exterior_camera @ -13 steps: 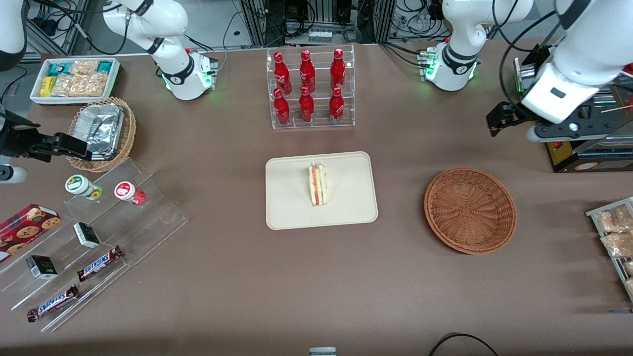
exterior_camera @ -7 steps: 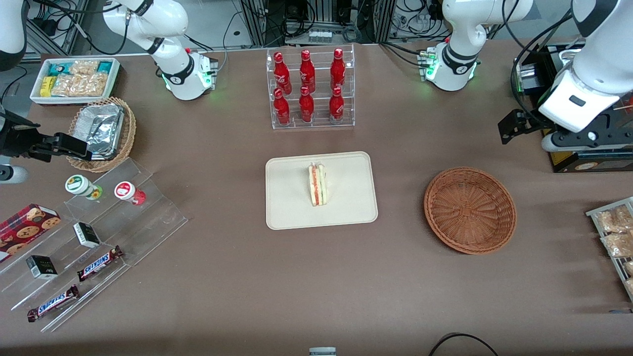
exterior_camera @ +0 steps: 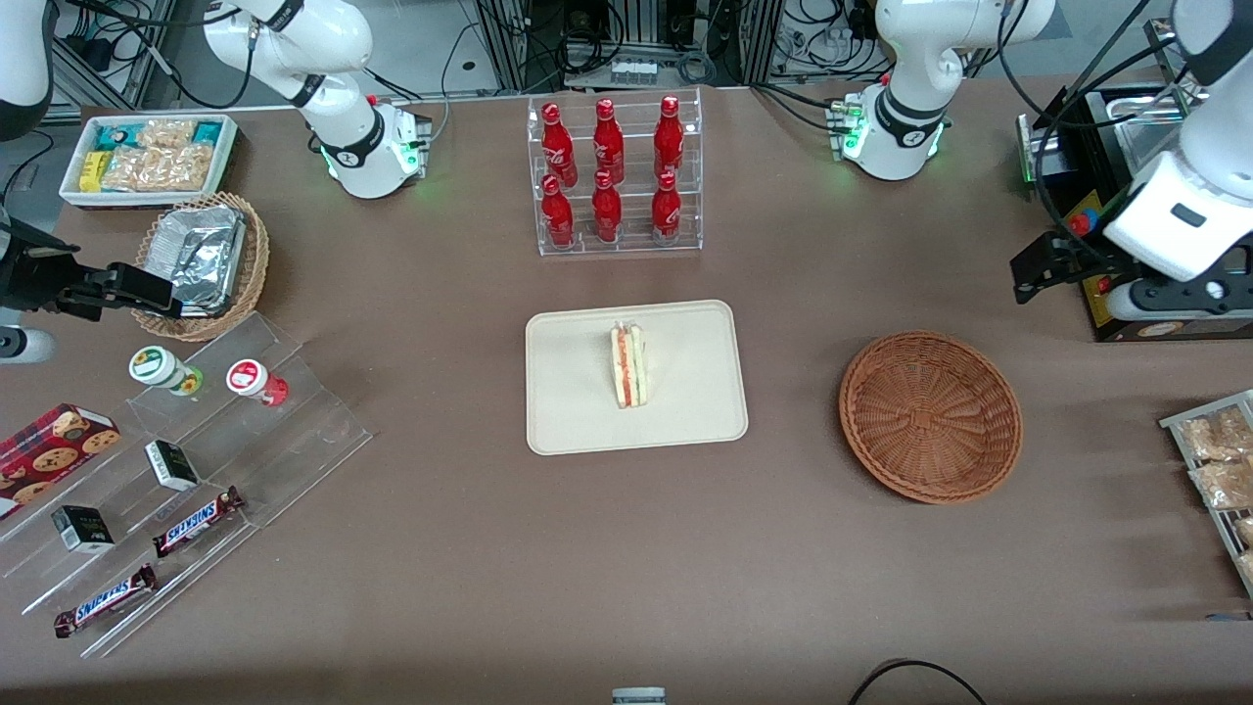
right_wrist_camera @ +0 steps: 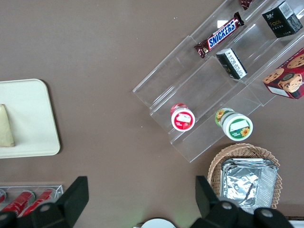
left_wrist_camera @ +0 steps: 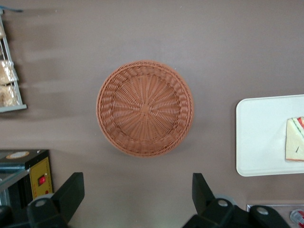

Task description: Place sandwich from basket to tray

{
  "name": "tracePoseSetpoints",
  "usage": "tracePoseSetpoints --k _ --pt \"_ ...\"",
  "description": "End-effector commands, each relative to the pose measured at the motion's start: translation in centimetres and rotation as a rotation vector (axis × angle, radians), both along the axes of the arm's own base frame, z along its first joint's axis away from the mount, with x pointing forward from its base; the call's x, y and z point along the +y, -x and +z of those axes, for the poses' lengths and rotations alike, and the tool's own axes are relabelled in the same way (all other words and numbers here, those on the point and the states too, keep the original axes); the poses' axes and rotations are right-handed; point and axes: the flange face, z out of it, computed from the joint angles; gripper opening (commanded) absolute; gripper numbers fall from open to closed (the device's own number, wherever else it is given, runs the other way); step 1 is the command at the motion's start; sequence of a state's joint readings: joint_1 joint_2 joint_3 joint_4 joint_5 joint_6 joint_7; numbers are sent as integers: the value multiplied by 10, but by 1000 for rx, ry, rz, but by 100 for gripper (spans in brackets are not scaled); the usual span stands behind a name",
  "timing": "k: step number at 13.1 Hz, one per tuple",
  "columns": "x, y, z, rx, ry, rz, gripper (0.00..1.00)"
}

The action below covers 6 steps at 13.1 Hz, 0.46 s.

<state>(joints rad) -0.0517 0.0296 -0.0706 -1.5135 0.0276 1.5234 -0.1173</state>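
The sandwich (exterior_camera: 628, 365), a white wedge with red and green layers, lies on the cream tray (exterior_camera: 685, 416) at the table's middle; its edge also shows in the wrist views (left_wrist_camera: 295, 146) (right_wrist_camera: 5, 127). The reddish-brown wicker basket (exterior_camera: 930, 416) (left_wrist_camera: 145, 108) holds nothing and sits toward the working arm's end. My left gripper (exterior_camera: 1038, 266) (left_wrist_camera: 137, 192) hangs high above the table, farther from the front camera than the basket and farther toward the working arm's end. It is open with nothing between its fingers.
A clear rack of red bottles (exterior_camera: 612, 176) stands farther from the front camera than the tray. A black box (exterior_camera: 1126, 304) and a snack rack (exterior_camera: 1219, 470) sit at the working arm's end. Acrylic steps with candy bars (exterior_camera: 186, 460), a foil-lined basket (exterior_camera: 201, 259) and a white snack bin (exterior_camera: 147, 157) occupy the parked arm's end.
My left gripper has drifted away from the tray toward the working arm's end of the table and slightly nearer the front camera. Sandwich, tray and basket have not moved.
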Motion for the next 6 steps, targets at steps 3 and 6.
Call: tracePoseSetpoints --k 3,6 --pt "20 6 7 52 16 -8 100" --pt "34 8 8 63 14 -23 100"
